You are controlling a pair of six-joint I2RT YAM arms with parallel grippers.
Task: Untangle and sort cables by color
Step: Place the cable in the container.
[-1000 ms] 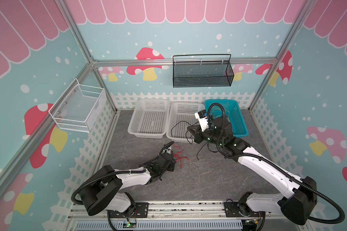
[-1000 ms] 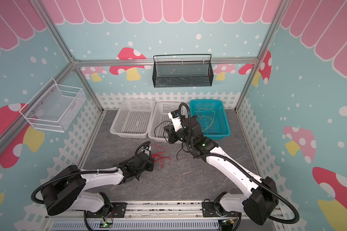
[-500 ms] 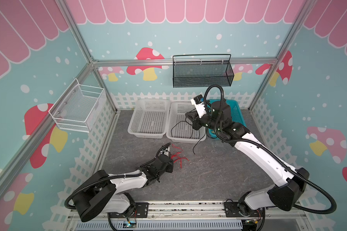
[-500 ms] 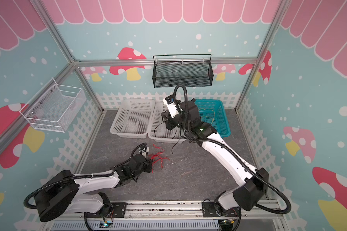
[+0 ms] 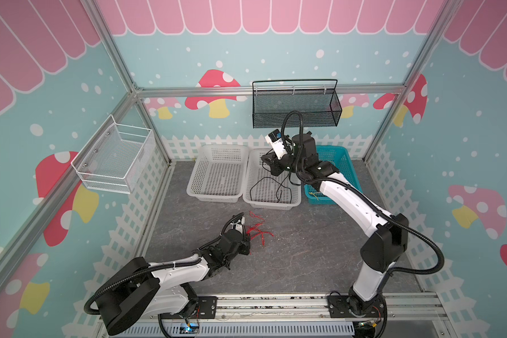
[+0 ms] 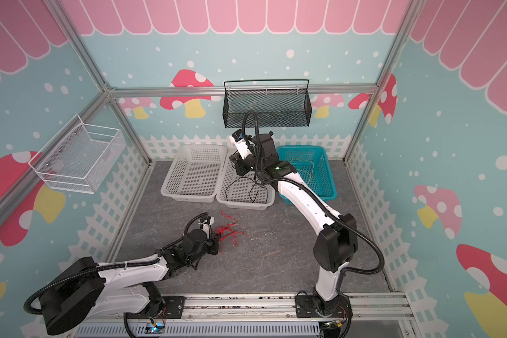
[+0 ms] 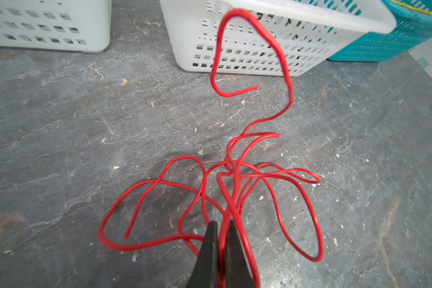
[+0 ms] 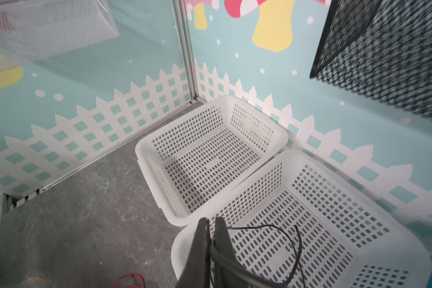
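Several red cables [image 5: 258, 231] [image 6: 229, 231] lie tangled on the grey floor in front of the baskets. My left gripper [image 5: 246, 235] [image 7: 221, 224] is low at the near edge of the tangle, shut on a strand of red cable [image 7: 235, 187]. My right gripper [image 5: 271, 169] [image 8: 211, 220] hangs over the middle white basket [image 5: 271, 204], shut on a black cable [image 5: 276, 191] [image 8: 300, 245] that droops into that basket. A yellow cable [image 6: 305, 166] lies in the teal basket [image 6: 328, 175].
An empty white basket [image 5: 214, 199] stands left of the middle one. A black mesh basket [image 5: 296, 108] hangs on the back wall just above my right wrist. A white wire basket [image 5: 114, 158] is fixed to the left wall. Walls enclose the floor.
My right arm has lifted and carried the black cable further back over the middle white basket. The left gripper has stayed at the red cables.
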